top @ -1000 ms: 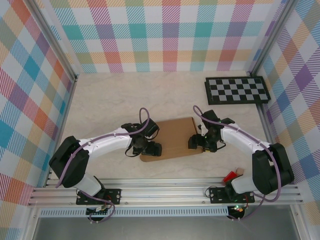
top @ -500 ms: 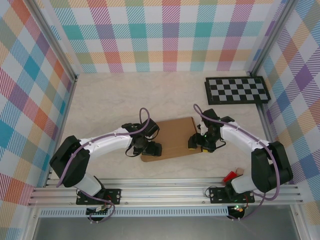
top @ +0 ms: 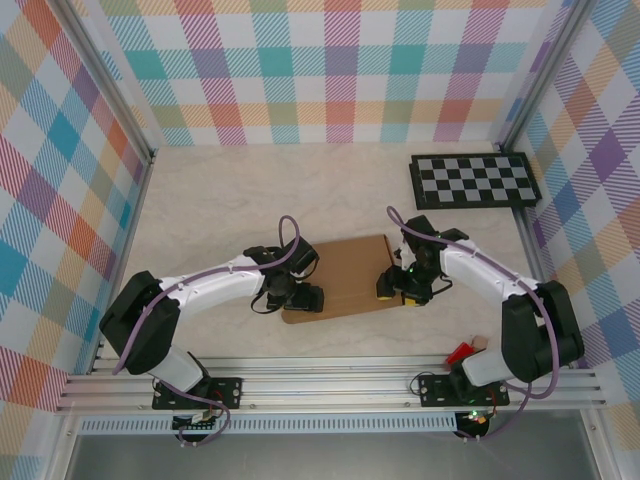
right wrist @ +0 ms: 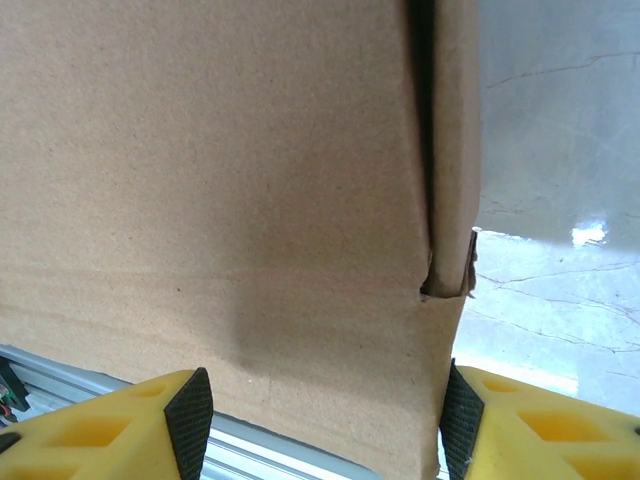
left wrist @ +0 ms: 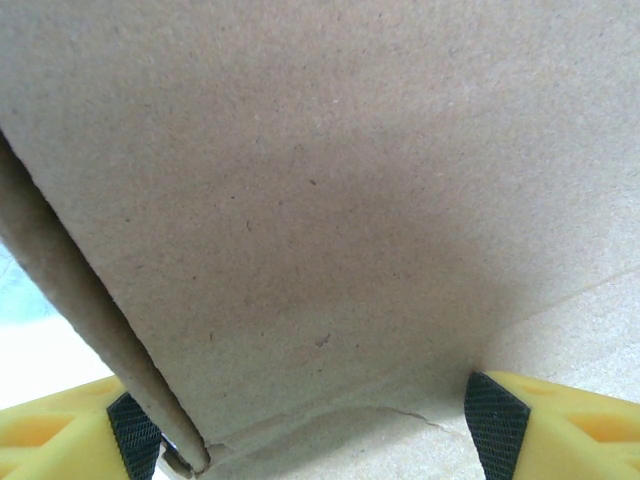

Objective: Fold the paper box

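Right now the paper box [top: 345, 272] is lying near the middle of the bench [top: 220, 190]. From above it is looking like a shallow brown slab, with its long axis running left to right between the two arms. The left pincer [top: 300, 297] is sitting at the box's near-left corner and the right pincer [top: 392, 285] is sitting at its right end. Each arm is therefore covering its own short side, and the box is lying inward from both.

Both pincers are standing wide, straddling cardboard. Whether the pads [left wrist: 495, 425] are actually pressing on it, I cannot tell.

The overhead view is giving the layout but is hiding the box ends under the wrists. The left wrist view is showing a broad panel slanting overhead, with a folded edge [left wrist: 100, 300] running down toward the left finger. The right wrist view is showing a dark gap along the end wall and a small notch [right wrist: 445, 285], suggesting that a flap is not yet sitting flush. I judge that the next move is turning on squeezing or tucking these ends inward along the long axis.
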Motion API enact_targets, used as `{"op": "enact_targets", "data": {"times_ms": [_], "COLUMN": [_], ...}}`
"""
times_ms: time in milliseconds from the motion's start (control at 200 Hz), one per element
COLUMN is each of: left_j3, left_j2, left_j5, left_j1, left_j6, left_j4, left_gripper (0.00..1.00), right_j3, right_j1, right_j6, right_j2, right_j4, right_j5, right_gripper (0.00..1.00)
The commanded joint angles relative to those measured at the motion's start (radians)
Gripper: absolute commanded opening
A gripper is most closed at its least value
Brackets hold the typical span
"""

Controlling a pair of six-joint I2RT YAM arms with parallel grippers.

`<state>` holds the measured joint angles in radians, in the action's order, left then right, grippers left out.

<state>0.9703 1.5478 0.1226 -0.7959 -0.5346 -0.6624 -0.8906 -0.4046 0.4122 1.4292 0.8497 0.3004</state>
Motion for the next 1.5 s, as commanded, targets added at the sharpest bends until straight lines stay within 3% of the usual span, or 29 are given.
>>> {"op": "enact_targets", "data": {"times_ms": [0, 390, 635, 865, 1090, 1320, 1495], "left_j3": [-0.007, -0.002, -0.004, 0.006, 0.058, 0.106, 0.063], "left_j2": [0.031, 0.037, 0.041, 0.043, 0.019, -0.027, -0.094], "left_j5": [-0.003, -0.01, -0.011, 0.001, -0.044, -0.078, -0.022], "left_j1": [0.005, 0.005, 0.004, 0.004, 0.005, 0.013, 0.01], "left_j6": [-0.022, -0.018, -0.013, -0.018, -0.01, 0.002, -0.04], "left_j4": [-0.006, -0.009, -0.006, -0.003, -0.066, -0.151, -0.171], "left_gripper": [0.81, 0.81, 0.81, 0.8, 0.87, 0.88, 0.85], "right_j3": [-0.041, -0.056, -0.058, 0.029, 0.062, 0.091, 0.089], "right_j1": [-0.005, -0.005, -0.005, -0.005, -0.005, -0.005, -0.005], "right_j6": [-0.019, -0.039, -0.095, -0.113, -0.109, -0.091, -0.075], "right_j2": [0.006, 0.007, 0.005, -0.029, -0.024, -0.027, -0.028], "right_j4": [0.028, 0.043, 0.081, -0.078, -0.086, -0.101, -0.101], "right_j5": [0.125, 0.172, -0.016, 0.021, -0.075, -0.11, -0.1], "right_gripper": [0.62, 0.56, 0.59, 0.58, 0.56, 0.56, 0.56]}}
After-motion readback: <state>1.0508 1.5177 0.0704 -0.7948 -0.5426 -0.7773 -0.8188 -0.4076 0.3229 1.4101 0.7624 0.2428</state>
